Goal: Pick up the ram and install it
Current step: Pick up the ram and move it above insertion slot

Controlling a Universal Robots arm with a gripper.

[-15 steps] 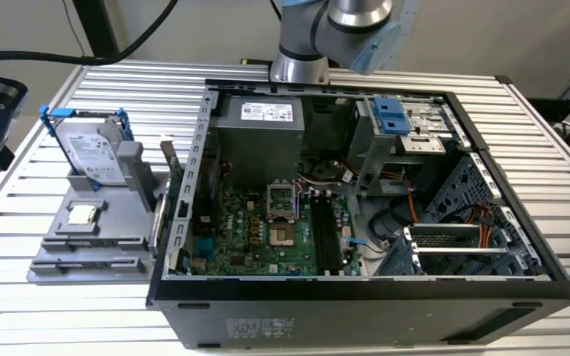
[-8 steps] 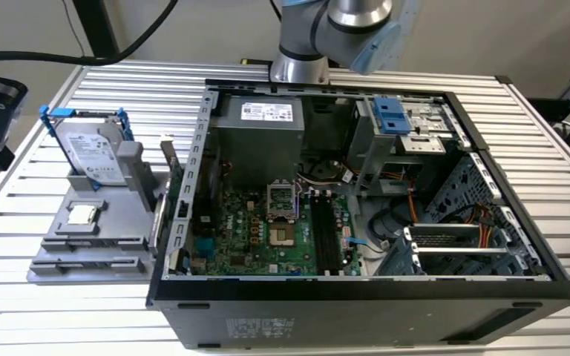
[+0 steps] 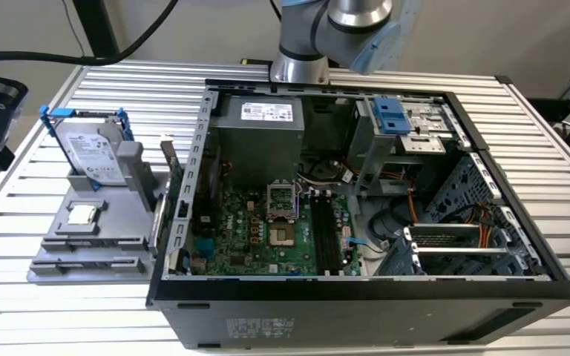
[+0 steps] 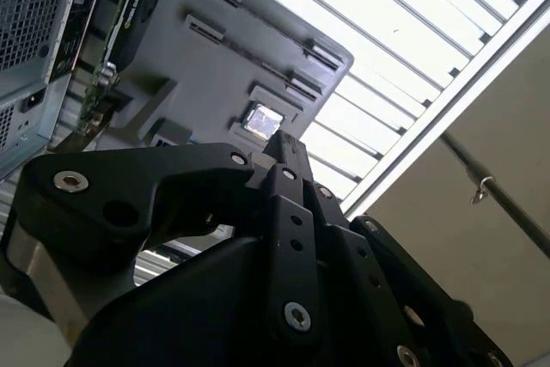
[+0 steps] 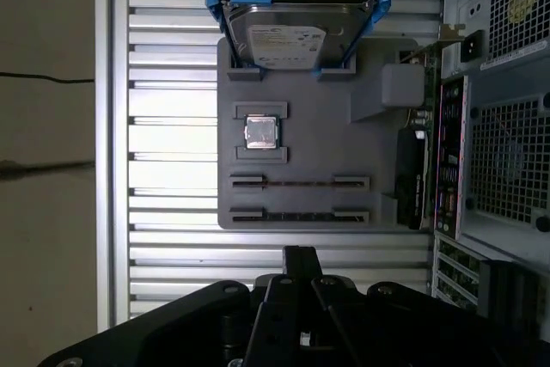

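**A:** One arm, yes? How is it posed?

**B:** One. The arm [image 3: 349, 18] rises behind the far wall of the open computer case [image 3: 364, 288], and its upper joints leave the frame. In the first wrist view the gripper [image 5: 299, 255] hangs clear of the grey tray [image 5: 326, 148] and touches nothing.

**A:** And the fingers?

**B:** Pressed together, with nothing pinched between them.

**A:** Where is the ram?

**B:** On the tray, which sits to the exterior view's left of the case. The ram [image 5: 296, 215] stands on edge in the nearer of two long slots. A thinner line shows in the other slot, but I cannot tell whether that is a second stick.

**A:** Count the rest.

**B:** One hard drive [image 5: 288, 36] in a blue frame is propped at the tray's far end. One square processor chip [image 5: 261, 131] sits in its pocket between the drive and the slots. One dark card [image 5: 411, 178] stands upright along the tray's edge, just beside the case.
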